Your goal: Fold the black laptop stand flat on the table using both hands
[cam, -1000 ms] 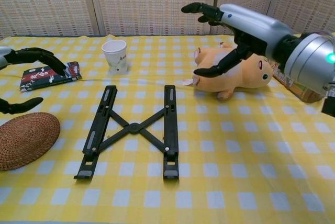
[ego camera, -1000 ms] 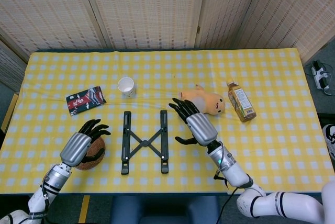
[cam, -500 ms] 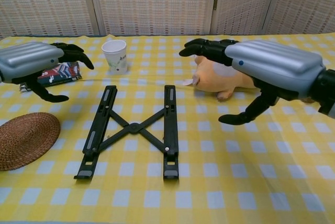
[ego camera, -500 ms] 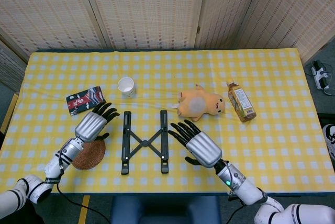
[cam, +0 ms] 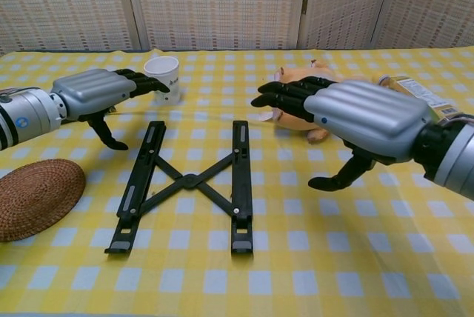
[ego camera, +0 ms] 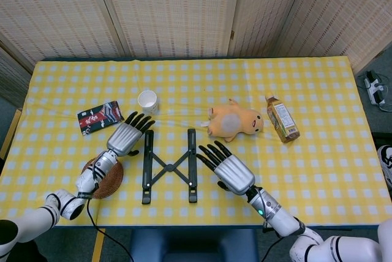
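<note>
Laptop stand [ego camera: 169, 166] lies flat, untouched. Left hand [ego camera: 127, 137] and right hand [ego camera: 228, 168] hover either side, fingers spread, empty.

Checkered table [ego camera: 318, 170]: laptop stand [ego camera: 169, 167], cup [ego camera: 147, 100], plush [ego camera: 236, 120], bottle [ego camera: 282, 119], coaster [ego camera: 108, 179], packet [ego camera: 100, 117].

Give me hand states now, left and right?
Left hand: open, holding nothing, beside the laptop stand.
Right hand: open, holding nothing.

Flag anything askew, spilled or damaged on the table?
Nothing stands out. The laptop stand lies spread in an X, cup upright, bottle and plush toy on their sides, no spill visible. Both the left hand and right hand hover open.
</note>
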Robot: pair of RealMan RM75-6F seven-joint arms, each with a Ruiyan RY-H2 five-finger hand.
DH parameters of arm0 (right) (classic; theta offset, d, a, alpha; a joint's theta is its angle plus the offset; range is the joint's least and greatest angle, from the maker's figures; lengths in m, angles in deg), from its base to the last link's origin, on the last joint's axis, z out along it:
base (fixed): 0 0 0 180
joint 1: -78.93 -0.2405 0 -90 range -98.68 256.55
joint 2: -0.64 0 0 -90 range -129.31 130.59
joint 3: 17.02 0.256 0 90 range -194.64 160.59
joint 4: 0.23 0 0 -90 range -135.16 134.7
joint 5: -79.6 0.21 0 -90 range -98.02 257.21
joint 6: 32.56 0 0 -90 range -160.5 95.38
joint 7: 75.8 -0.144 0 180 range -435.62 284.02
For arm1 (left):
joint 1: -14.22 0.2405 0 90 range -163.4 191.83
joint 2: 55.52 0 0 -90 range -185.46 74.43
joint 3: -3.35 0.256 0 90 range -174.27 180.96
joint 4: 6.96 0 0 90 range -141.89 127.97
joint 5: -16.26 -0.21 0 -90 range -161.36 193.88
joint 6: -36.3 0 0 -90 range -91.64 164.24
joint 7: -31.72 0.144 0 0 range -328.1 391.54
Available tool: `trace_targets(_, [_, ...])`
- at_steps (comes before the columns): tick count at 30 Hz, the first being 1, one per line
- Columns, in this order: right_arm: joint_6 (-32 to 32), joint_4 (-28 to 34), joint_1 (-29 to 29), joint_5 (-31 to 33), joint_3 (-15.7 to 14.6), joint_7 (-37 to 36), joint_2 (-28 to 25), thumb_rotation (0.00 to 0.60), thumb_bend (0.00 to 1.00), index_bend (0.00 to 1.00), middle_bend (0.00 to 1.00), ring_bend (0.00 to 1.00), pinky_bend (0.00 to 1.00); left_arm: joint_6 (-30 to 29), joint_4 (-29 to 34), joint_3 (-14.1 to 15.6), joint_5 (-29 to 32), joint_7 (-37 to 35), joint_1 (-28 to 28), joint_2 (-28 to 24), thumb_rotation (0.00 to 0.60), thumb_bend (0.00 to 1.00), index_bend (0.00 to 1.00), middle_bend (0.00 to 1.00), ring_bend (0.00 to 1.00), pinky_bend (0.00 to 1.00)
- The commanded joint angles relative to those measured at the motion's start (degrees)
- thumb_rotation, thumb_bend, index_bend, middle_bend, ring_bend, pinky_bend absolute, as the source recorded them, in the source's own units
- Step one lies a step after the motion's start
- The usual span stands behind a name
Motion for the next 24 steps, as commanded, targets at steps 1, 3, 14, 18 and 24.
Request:
trace_targets(1, [-0.03, -1.23, -0.12, 0.05, 0.28, 0.06, 0.71, 0.600, 0.26, 0.00, 0.00, 0.00, 0.00, 0.72, -1.75, -0.13, 0.78, 1.26, -0.92, 1.20, 0.600, 0.19, 0.10, 0.08, 0.00, 0.01])
trace_targets(3, [-0.37, -2.16, -0.22, 0.32, 0.40, -0.82, 1.18, 0.600, 0.26, 0.00, 0.00, 0.00, 0.00, 0.89, -2.64, 0.04, 0.97, 1.76, -1.26, 1.66, 0.600, 0.19, 0.10, 0.08, 0.00, 0.01])
trace_targets(14, [-0.32, -7.72, -0.85, -0.76, 0.70, -3.85, 4.55, 0.600, 0.26, 0.00, 0.00, 0.00, 0.00, 1.80, -5.11, 0.38, 2.87, 1.18, -1.98, 4.02, 0.600, 0.19, 0.10, 0.08, 0.00, 0.01])
trace_targets(18, [-0.45, -10.74, -1.30, -1.13, 0.86, -4.24, 6.47, 0.600, 0.26, 0.00, 0.00, 0.00, 0.00, 1.66, -5.82, 0.62, 3.01, 0.82, -2.26, 4.60, 0.600, 0.19, 0.10, 0.08, 0.00, 0.01])
trace_targets(24, [-0.12, -15.74, -1.60, -2.11, 0.50, -6.05, 9.95, 0.600, 0.26, 0.00, 0.00, 0.00, 0.00, 1.55, -6.17, 0.87, 3.41, -0.21, -2.33, 4.92, 0.600, 0.19, 0.11, 0.08, 0.00, 0.01])
